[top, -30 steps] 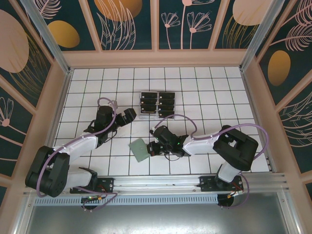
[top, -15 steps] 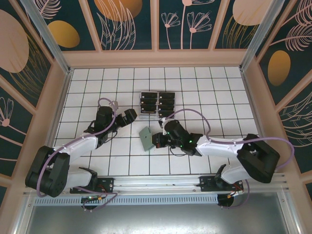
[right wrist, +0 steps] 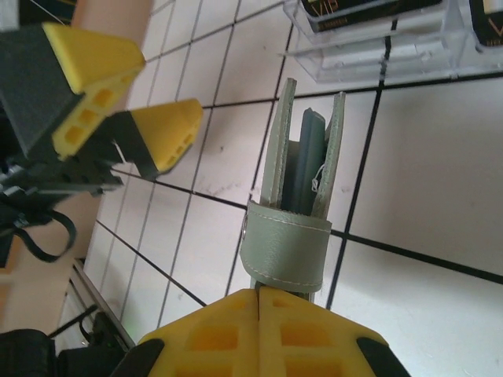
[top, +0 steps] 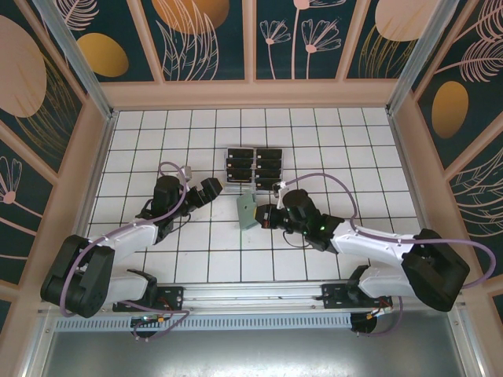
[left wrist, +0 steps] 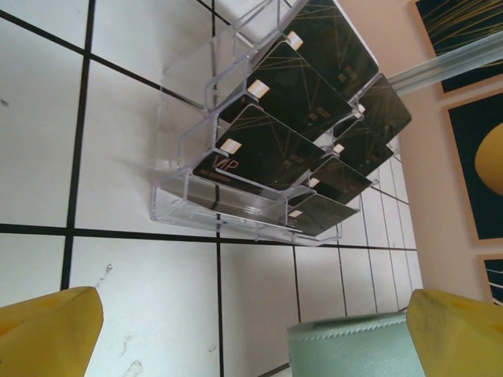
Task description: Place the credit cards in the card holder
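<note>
Since one second ago, the right claw (top: 264,216) has carried the card holder (top: 247,210) away from the near middle of the table (top: 157,133) and up toward the clear rack (top: 253,166). Now it holds the holder standing on its edge, just in front of the rack. The left claw (top: 209,188) has stayed almost in its place, to the left of the holder, with its jaws spread wide and nothing between them.

I judge that this move prepares the loading. The holder is now presented close to the credit cards (top: 240,166), but they all sit in the rack, so this step is not yet begun.

The right wrist view adds what the top view cannot give. The two yellow fingers are pressed together on the strap end of the holder, and its green flaps stand a little apart, opening toward the rack. A darker layer lies between the flaps; I cannot tell if it is lining or a card.

The left wrist view shows the cards closely, black with pale marks, leaning in two columns. A green corner of the holder appears low, near one yellow finger.
</note>
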